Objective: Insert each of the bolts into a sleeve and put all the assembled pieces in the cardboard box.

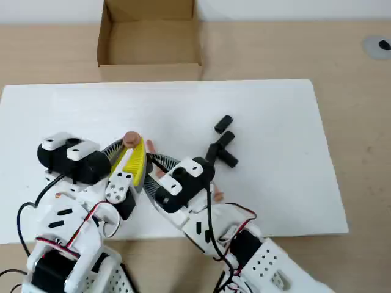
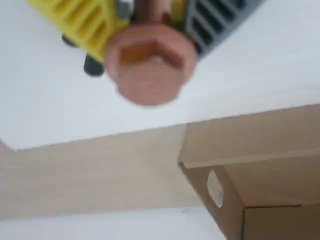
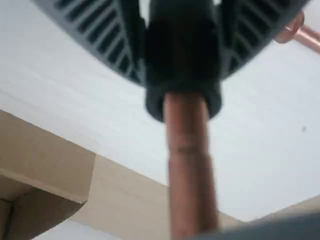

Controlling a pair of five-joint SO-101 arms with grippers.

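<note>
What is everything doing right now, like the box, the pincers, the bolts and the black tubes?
cardboard box: open, nothing inside.
left pincer: shut on a bolt.
bolt: gripped, head sticking out past the fingers.
right pincer: shut on a sleeve.
sleeve: gripped, with a bolt shaft poking out of it.
loose sleeves: lying on the white board, not held.
</note>
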